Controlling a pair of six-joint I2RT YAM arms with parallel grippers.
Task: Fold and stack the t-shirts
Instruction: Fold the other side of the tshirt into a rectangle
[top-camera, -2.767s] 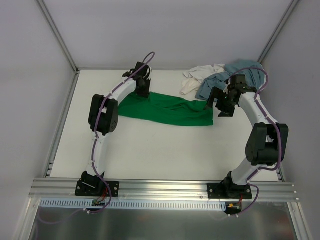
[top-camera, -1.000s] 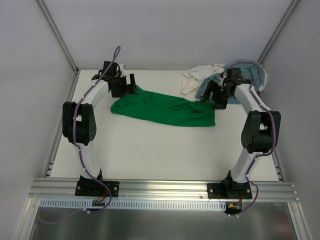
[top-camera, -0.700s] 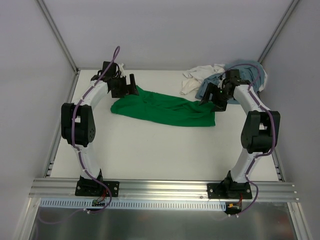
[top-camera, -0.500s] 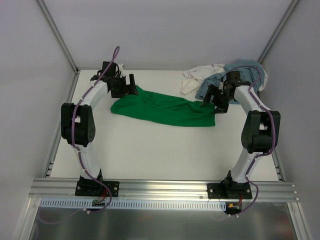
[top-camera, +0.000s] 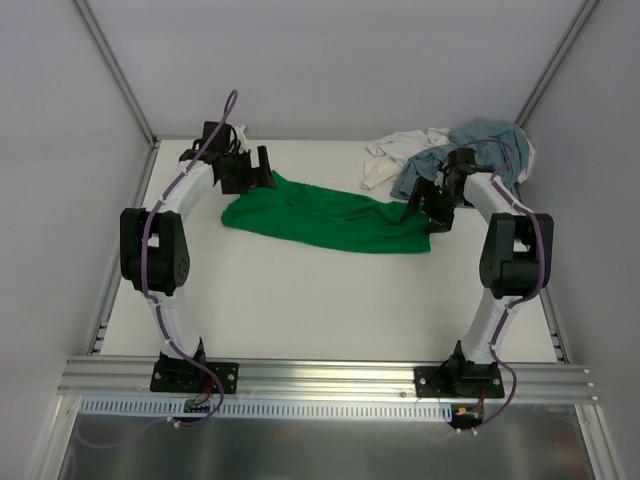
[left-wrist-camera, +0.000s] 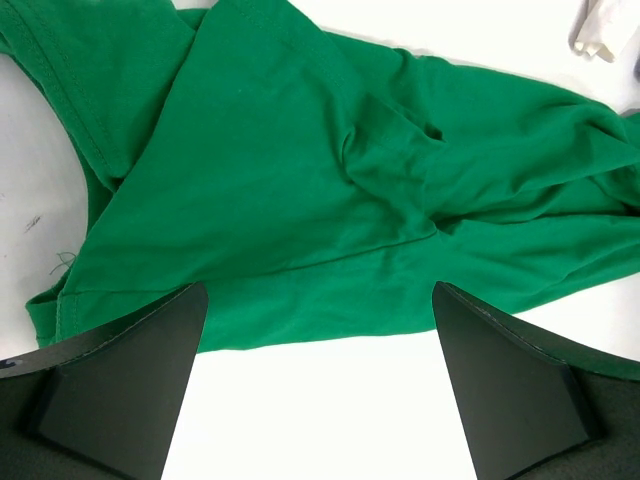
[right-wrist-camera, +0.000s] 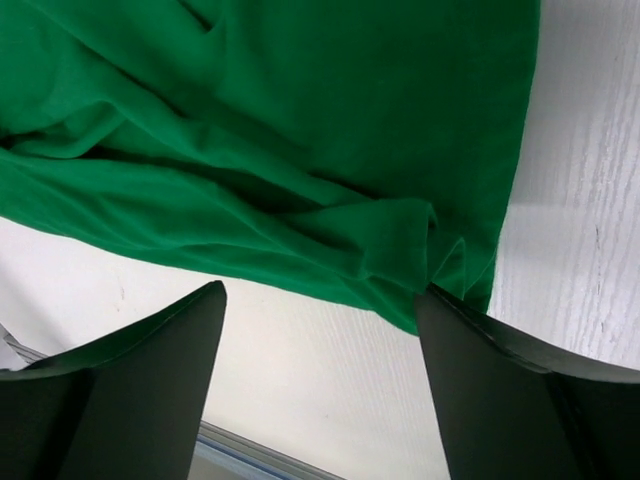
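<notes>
A bright green t-shirt (top-camera: 330, 215) lies crumpled lengthwise across the back half of the table. My left gripper (top-camera: 262, 172) hovers at its left end, open. In the left wrist view the green t-shirt (left-wrist-camera: 300, 170) has its hem right at the tips of the left gripper (left-wrist-camera: 320, 292), with bare table between the fingers. My right gripper (top-camera: 421, 206) is open at the shirt's far right corner. There the green t-shirt (right-wrist-camera: 280, 120) touches the right-hand fingertip of the right gripper (right-wrist-camera: 320, 290). A white t-shirt (top-camera: 398, 155) and a grey-blue t-shirt (top-camera: 478, 145) lie bunched at the back right.
The white table (top-camera: 300, 300) has side walls and a metal rail (top-camera: 320, 375) along the near edge, where both arm bases sit. A bit of the white t-shirt (left-wrist-camera: 603, 30) shows at the top right of the left wrist view. A table edge strip (right-wrist-camera: 235, 442) lies beyond the right fingers.
The left arm swung to the shirt's left end, dragging it left, then held still. The right gripper came down over the green shirt's right corner.
</notes>
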